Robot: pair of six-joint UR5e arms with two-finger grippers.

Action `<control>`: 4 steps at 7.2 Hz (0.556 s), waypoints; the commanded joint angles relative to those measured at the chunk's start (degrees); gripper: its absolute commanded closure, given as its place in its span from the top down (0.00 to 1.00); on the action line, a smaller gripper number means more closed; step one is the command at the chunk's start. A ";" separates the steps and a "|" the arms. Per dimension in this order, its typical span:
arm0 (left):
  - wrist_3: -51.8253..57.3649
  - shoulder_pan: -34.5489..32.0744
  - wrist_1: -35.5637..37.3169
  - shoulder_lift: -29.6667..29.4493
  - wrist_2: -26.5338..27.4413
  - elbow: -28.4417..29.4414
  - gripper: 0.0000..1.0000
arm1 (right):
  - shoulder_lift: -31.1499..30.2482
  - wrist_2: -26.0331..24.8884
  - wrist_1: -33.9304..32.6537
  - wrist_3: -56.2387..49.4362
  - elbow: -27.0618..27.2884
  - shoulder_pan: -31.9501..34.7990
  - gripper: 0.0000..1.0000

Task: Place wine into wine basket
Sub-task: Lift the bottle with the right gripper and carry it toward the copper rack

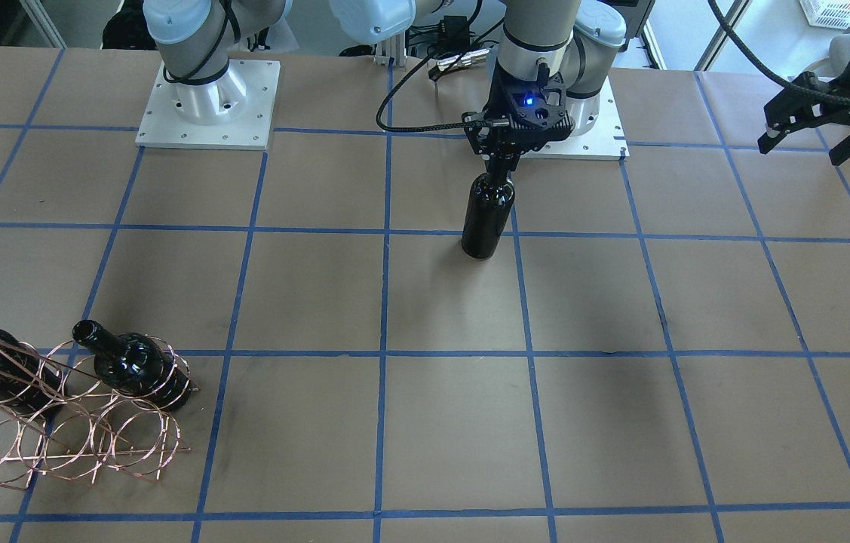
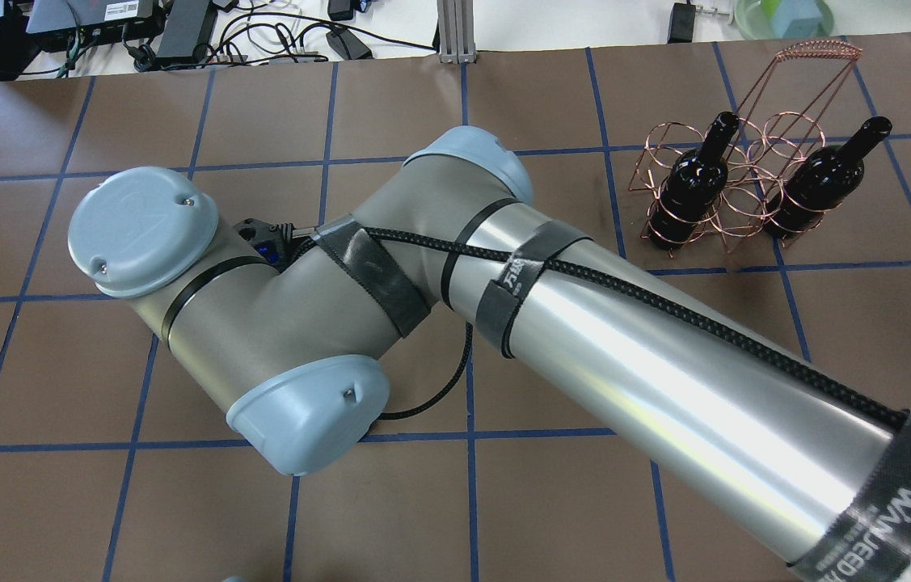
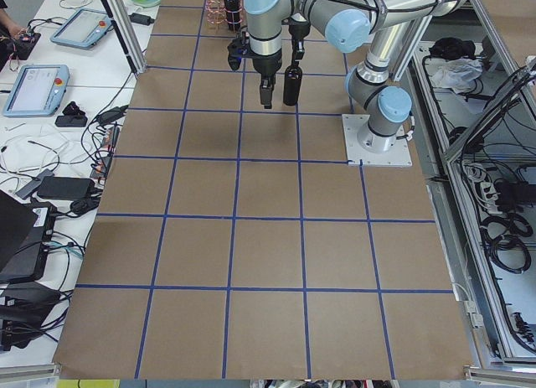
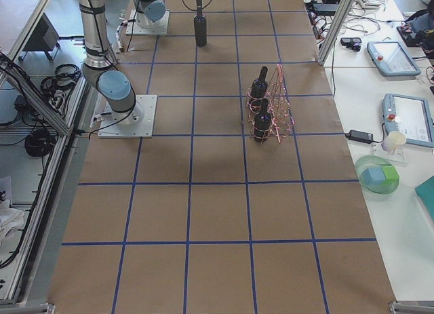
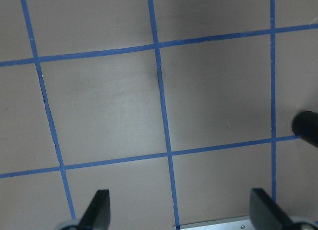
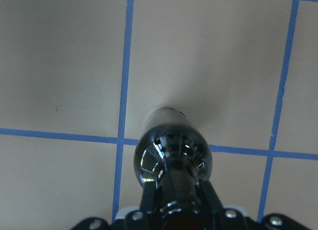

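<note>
- Step in hand looks like the carry: the right gripper has its jaws clamped on the neck of the wine, just under the lip, and the bottle hangs upright straight below them
- I can't tell from these views whether the bottle's base is clear of the surface or just touching it
- The left gripper sits off to one side of the right jaws, its own jaws wide apart with nothing between them, so I'd guess it's a bystander here
- The wine basket is well away from the right jaws, far across the surface, with nothing standing in between
- Two other bottles already stand in its rings, so I reckon the one in the jaws is what's left to seat
- Next move, imo: get the base high enough to clear the top wires, then travel until a free ring is directly below the jaws
- Several rings look empty, including what I think is one between the two seated bottles
- It also needs to stay off the tall handle and the two necks, lower straight down, and only then let the jaws part
- Watch out: a neck grip on glossy glass could swing or slip on a quick move, and that thin wire rack probably shifts if it gets nudged
</note>
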 commanded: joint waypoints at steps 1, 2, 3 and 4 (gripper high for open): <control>-1.34 -1.01 -0.05 0.15 -0.07 0.00 1.00 | -2.37 -0.62 1.38 -5.95 -1.45 -3.44 0.00; -4.92 -1.71 -0.23 0.24 -0.24 0.00 1.00 | -4.47 -0.71 3.66 -8.94 -1.55 -5.55 0.00; -7.04 -4.07 -0.14 0.33 -0.16 0.09 1.00 | -6.66 -2.01 5.51 -12.53 -1.55 -8.45 0.00; -11.07 -7.83 -0.14 0.24 -0.15 0.70 1.00 | -9.12 -2.46 7.71 -19.27 -1.55 -12.91 0.00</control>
